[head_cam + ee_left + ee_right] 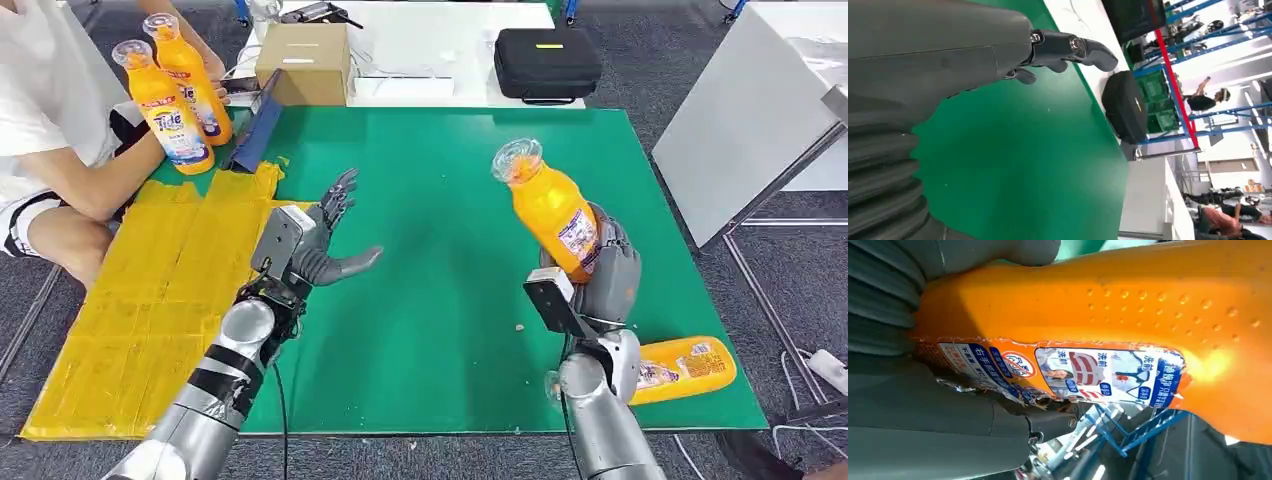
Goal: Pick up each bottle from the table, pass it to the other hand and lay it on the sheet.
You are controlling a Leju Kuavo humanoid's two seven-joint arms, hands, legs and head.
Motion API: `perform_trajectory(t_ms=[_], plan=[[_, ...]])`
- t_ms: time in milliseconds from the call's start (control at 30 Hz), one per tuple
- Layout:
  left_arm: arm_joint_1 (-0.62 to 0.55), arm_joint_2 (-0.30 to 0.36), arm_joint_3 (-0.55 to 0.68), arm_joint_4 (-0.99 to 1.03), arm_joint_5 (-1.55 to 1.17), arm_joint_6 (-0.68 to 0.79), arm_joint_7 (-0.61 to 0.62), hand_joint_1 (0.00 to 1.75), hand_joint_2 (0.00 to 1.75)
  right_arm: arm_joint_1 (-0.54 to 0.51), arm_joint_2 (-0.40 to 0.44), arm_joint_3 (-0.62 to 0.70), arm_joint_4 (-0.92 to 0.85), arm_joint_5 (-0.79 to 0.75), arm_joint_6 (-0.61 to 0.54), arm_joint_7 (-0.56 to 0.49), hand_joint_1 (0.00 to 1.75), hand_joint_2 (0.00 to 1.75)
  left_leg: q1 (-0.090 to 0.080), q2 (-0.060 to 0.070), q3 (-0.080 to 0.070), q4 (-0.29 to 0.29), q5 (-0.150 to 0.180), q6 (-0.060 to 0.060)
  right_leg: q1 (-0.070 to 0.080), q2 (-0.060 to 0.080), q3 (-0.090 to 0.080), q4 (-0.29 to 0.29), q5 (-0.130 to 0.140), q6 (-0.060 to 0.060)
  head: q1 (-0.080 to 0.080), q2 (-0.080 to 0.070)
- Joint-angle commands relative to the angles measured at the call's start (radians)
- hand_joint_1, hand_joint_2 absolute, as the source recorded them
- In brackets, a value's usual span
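Four orange bottles show from the head view: one bottle (550,207) is gripped low on its body by the right hand (598,270), raised above the green counter (440,300) and tilted with its clear cap toward the left; in the right wrist view its label (1083,372) faces the camera, with the grey thumb (993,255) pressed on its body. A second bottle (680,370) lies on its side on the counter just beside the right forearm, near the front right corner. Two more bottles (175,95) stand upright in front of a seated person at the far left, above the yellow sheet (150,290). The left hand (320,235) hovers over the sheet's edge with fingers spread, holding nothing. A black case (547,62) and a cardboard box (303,62) sit on the white table behind.
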Motion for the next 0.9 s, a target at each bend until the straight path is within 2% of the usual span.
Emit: perform_trajectory(t_ms=[33, 100, 200, 267, 333, 400, 433, 467, 567, 767, 800, 900], plan=[[-0.07, 0.0, -0.032, 0.113, 0.019, -0.01, 0.004, 0.0, 1.75, 0.026, 0.077, -0.035, -0.088, -0.161, 0.086, -0.08, 1.75, 1.75, 0.001, -0.002, 0.003, 0.0, -0.001, -0.002, 0.0, 0.0, 0.002, 0.001, -0.001, -0.001, 0.0, 0.0], [-0.07, -0.002, -0.035, 0.114, 0.023, -0.014, 0.005, 0.0, 1.75, 0.036, 0.088, -0.022, -0.105, -0.205, 0.138, -0.092, 1.75, 1.75, 0.001, -0.002, 0.003, 0.0, -0.001, -0.002, 0.0, 0.0, 0.003, 0.0, -0.001, -0.001, 0.0, 0.0], [-0.071, -0.003, -0.036, 0.113, 0.023, -0.014, 0.005, 0.0, 1.75, 0.036, 0.093, -0.018, -0.104, -0.202, 0.137, -0.09, 1.75, 1.75, 0.001, -0.002, 0.007, 0.001, -0.004, -0.004, 0.001, 0.001, 0.007, 0.001, -0.004, -0.002, 0.0, 0.0], [-0.071, -0.003, -0.036, 0.113, 0.023, -0.014, 0.005, 0.0, 1.75, 0.036, 0.093, -0.018, -0.104, -0.202, 0.137, -0.09, 1.75, 1.75, 0.001, -0.001, 0.003, 0.0, -0.001, -0.002, 0.0, 0.0, 0.003, 0.0, -0.001, -0.001, 0.0, 0.0], [-0.071, -0.003, -0.036, 0.113, 0.023, -0.014, 0.005, 0.0, 1.75, 0.036, 0.093, -0.018, -0.104, -0.202, 0.137, -0.09, 1.75, 1.75, 0.002, -0.003, 0.008, 0.002, -0.005, -0.004, 0.001, 0.001, 0.009, 0.001, -0.004, -0.002, 0.0, 0.0], [-0.073, -0.005, -0.038, 0.116, 0.026, -0.021, 0.007, 0.0, 1.75, 0.034, 0.098, -0.007, -0.085, -0.209, 0.158, -0.091, 1.75, 1.75, 0.001, -0.001, 0.003, 0.0, -0.001, -0.002, 0.0, 0.001, 0.003, 0.0, -0.001, -0.001, 0.0, 0.0], [-0.079, -0.009, -0.04, 0.12, 0.03, -0.028, 0.009, 0.0, 1.75, 0.025, 0.106, 0.016, -0.047, -0.205, 0.191, -0.082, 1.75, 1.75, 0.001, -0.002, 0.007, 0.002, -0.004, -0.003, 0.001, 0.001, 0.007, 0.001, -0.003, -0.002, 0.0, 0.0], [-0.084, -0.012, -0.045, 0.123, 0.031, -0.031, 0.009, 0.0, 1.75, 0.016, 0.12, 0.034, 0.0, -0.209, 0.218, -0.078, 1.75, 1.75, 0.001, -0.001, 0.004, 0.001, -0.002, -0.003, 0.001, 0.001, 0.004, 0.0, -0.002, -0.001, 0.0, 0.0], [-0.1, -0.02, -0.06, 0.134, 0.039, -0.045, 0.012, 0.0, 1.75, -0.02, 0.147, 0.073, 0.113, -0.25, 0.277, -0.112, 1.75, 1.75, 0.002, 0.0, 0.007, 0.001, -0.003, -0.004, 0.002, 0.003, 0.007, 0.0, -0.002, -0.002, 0.0, 0.0], [-0.129, -0.04, -0.095, 0.161, 0.052, -0.071, 0.005, 0.0, 1.75, -0.082, 0.176, 0.13, 0.207, -0.253, 0.29, -0.148, 1.75, 1.75, 0.002, -0.001, 0.007, 0.002, -0.004, -0.004, 0.001, 0.003, 0.007, 0.001, -0.003, -0.002, 0.0, 0.0], [-0.129, -0.04, -0.095, 0.161, 0.052, -0.071, 0.005, 0.0, 1.75, -0.082, 0.176, 0.13, 0.207, -0.253, 0.29, -0.148, 1.75, 1.75, 0.002, 0.001, 0.004, 0.001, -0.002, -0.003, 0.001, 0.003, 0.003, 0.0, -0.001, -0.001, 0.0, 0.0], [-0.13, -0.039, -0.096, 0.163, 0.053, -0.071, 0.005, 0.0, 1.75, -0.085, 0.173, 0.13, 0.211, -0.254, 0.29, -0.147, 1.75, 1.75, 0.002, -0.001, 0.008, 0.001, -0.004, -0.004, 0.001, 0.003, 0.008, 0.001, -0.003, -0.002, 0.0, 0.0]])
